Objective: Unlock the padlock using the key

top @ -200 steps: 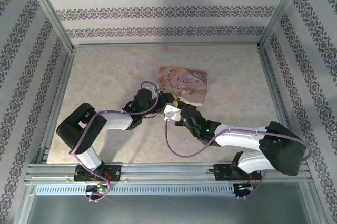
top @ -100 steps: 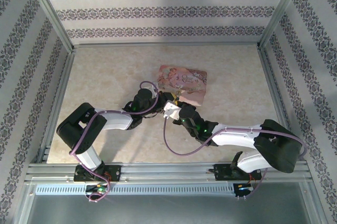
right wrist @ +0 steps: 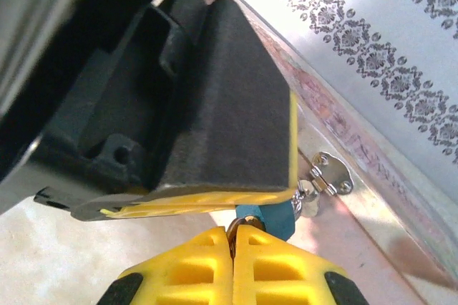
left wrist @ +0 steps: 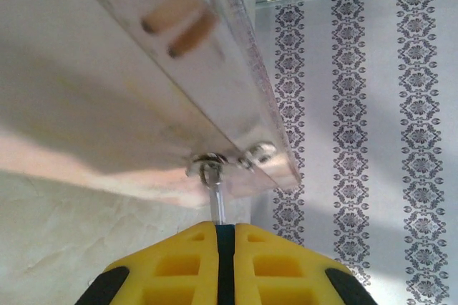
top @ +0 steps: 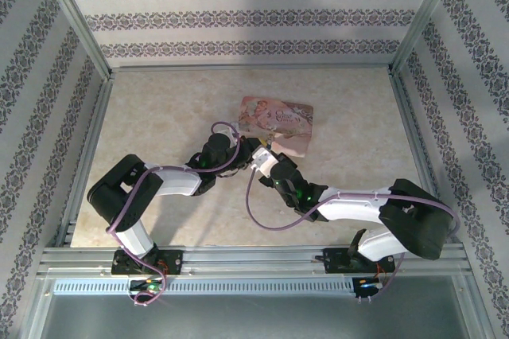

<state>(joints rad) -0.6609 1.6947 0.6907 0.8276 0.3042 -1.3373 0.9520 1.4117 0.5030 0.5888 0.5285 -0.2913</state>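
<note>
Nudged closer to the pink box [top: 278, 120] since a second ago, right jaws fully shut against teal padlock [right wrist: 275, 220], hanging from the box's clasp [right wrist: 329, 174], its body pinched in closed left jaws, mid tabletop [top: 159, 116].

The left gripper [left wrist: 224, 232] and right gripper [right wrist: 232, 239] crowd nearly tip to tip at the near edge of a pink box [top: 278, 120], the left one's black body blocking the space just ahead of the right. The box wall closes off the far side. The table [top: 159, 108] lies open left, right and beyond the box, up to the metal frame rails [top: 89, 156]
</note>
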